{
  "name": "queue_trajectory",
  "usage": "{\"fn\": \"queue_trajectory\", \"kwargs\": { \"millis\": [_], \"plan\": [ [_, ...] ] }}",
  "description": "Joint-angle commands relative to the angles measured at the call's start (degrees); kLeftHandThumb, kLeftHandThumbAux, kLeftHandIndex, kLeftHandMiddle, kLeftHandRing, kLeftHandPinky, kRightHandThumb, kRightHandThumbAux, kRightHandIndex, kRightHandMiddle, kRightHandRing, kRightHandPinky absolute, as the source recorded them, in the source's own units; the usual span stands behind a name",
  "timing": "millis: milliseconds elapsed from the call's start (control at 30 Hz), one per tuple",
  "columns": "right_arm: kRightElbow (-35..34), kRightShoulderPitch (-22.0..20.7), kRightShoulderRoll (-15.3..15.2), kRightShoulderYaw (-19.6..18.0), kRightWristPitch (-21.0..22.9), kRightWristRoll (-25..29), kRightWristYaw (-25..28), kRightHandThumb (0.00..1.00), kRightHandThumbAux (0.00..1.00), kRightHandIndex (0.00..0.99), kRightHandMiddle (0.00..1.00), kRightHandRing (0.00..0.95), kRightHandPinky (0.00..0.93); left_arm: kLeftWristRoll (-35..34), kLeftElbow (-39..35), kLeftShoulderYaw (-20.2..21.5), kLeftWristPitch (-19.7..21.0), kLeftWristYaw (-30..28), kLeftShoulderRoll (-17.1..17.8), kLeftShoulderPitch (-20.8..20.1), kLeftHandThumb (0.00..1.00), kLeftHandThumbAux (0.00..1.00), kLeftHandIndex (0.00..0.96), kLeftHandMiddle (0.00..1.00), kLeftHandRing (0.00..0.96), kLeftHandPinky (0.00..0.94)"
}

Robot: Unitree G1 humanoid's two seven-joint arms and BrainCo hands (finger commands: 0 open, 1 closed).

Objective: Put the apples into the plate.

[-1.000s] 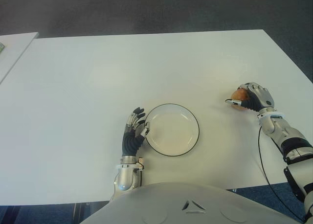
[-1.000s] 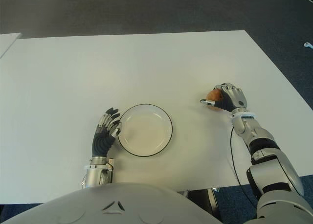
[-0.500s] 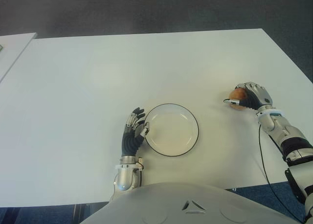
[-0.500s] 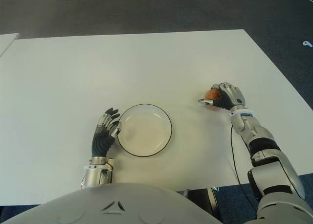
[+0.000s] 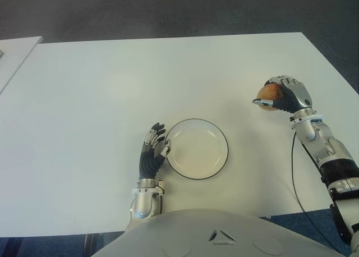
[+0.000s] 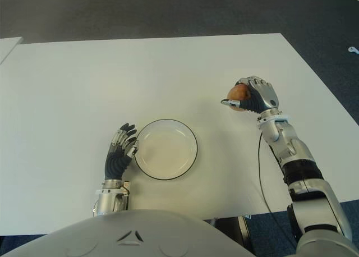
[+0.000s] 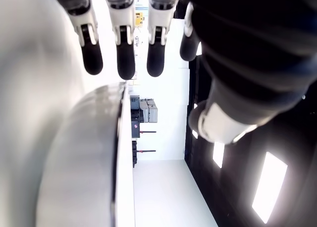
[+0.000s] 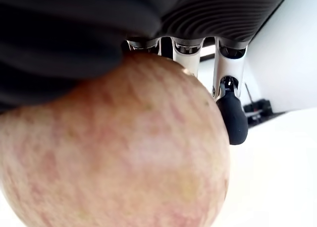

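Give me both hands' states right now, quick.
Left hand: open, holding nothing, beside the plate on its left.
Right hand: shut on the apple.

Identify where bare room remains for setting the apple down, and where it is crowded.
The plate is bare inside. The white table is free between the plate and the right robot hand holding the apple. Crowded only at the plate's left rim, beside the open left robot hand.

The right hand (image 5: 283, 94), clasped around the apple (image 5: 268, 92), rose off the desk (image 5: 112, 88) and shifted toward the upper part of the frame over the last second. The apple, previously resting on the desk at right of centre, was now carried clear of it.
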Motion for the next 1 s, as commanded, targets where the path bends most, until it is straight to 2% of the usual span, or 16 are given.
{"fn": "queue_trajectory", "kwargs": {
  "millis": [33, 233, 433, 567, 700, 800, 1000],
  "plan": [
    [-12.0, 4.1, 1.4, -3.1, 3.5, 1.2, 3.5, 0.721, 0.709, 0.442, 0.843, 0.837, 0.840, 0.6, 1.9, 0.8, 1.0, 0.2, -0.8, -0.3, 0.181, 0.730, 0.142, 0.194, 0.218, 0.247],
    [-18.5, 6.5, 2.7, -4.5, 4.3, 0.8, 6.2, 0.721, 0.709, 0.442, 0.848, 0.847, 0.852, 0.8, 2.0, 0.8, 1.1, 0.2, -0.8, -0.4, 0.180, 0.728, 0.140, 0.193, 0.214, 0.234],
    [-26.0, 9.8, 5.6, -3.1, 3.8, -1.0, 8.0, 0.720, 0.709, 0.441, 0.865, 0.864, 0.865, 1.4, 2.6, 0.8, 0.8, 0.5, -1.0, -0.5, 0.174, 0.721, 0.141, 0.185, 0.203, 0.222],
    [-32.3, 12.1, 7.4, -1.7, 3.1, -1.1, 11.0, 0.719, 0.710, 0.441, 0.868, 0.865, 0.851, 1.9, 3.0, 0.9, 0.3, 0.9, -1.1, -0.8, 0.169, 0.714, 0.144, 0.186, 0.205, 0.230],
    [-34.1, 12.6, 8.1, -1.5, 1.4, -0.8, 12.8, 0.718, 0.711, 0.440, 0.865, 0.861, 0.841, 1.9, 3.5, 1.0, 0.0, 0.8, -1.2, -1.0, 0.165, 0.712, 0.148, 0.191, 0.211, 0.242],
    [-34.5, 13.1, 8.7, 0.3, -2.0, -1.4, 13.6, 0.716, 0.712, 0.440, 0.854, 0.848, 0.822, 1.7, 3.3, 1.0, 0.2, 0.5, -1.3, -1.2, 0.170, 0.717, 0.151, 0.195, 0.215, 0.248],
    [-35.0, 13.3, 10.1, 3.8, -5.2, -5.3, 14.3, 0.713, 0.714, 0.440, 0.843, 0.833, 0.819, 1.7, 2.8, 1.0, 1.0, 0.4, -1.4, -1.0, 0.178, 0.716, 0.146, 0.189, 0.205, 0.231]
  ]
}}
